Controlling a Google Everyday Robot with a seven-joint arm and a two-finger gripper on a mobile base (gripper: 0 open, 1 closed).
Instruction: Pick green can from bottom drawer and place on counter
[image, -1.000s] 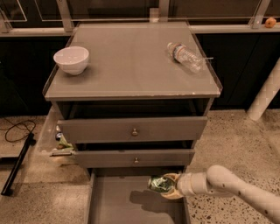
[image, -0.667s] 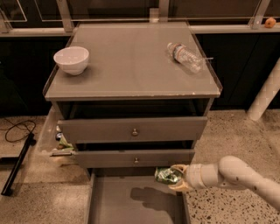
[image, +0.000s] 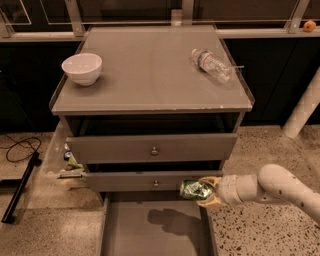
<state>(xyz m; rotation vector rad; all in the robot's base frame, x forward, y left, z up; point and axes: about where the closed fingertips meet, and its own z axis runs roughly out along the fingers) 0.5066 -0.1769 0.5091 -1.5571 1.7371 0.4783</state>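
Note:
My gripper (image: 202, 191) is shut on the green can (image: 194, 189), a small shiny green can held on its side. It hangs in front of the middle drawer's right end, above the right side of the open bottom drawer (image: 150, 230), whose grey floor shows the can's shadow. The white arm reaches in from the right. The counter (image: 150, 75) is the grey cabinet top higher up, well above the can.
A white bowl (image: 82, 68) stands on the counter's left side. A clear water bottle (image: 212, 64) lies at its right rear. Two upper drawers with round knobs (image: 154, 150) are slightly open. Small items sit on a side shelf (image: 70, 162) at left. A cable lies on the floor.
The gripper has lifted the green can up out of the bottom drawer, to the height of the middle drawer front. The arm has risen with it.

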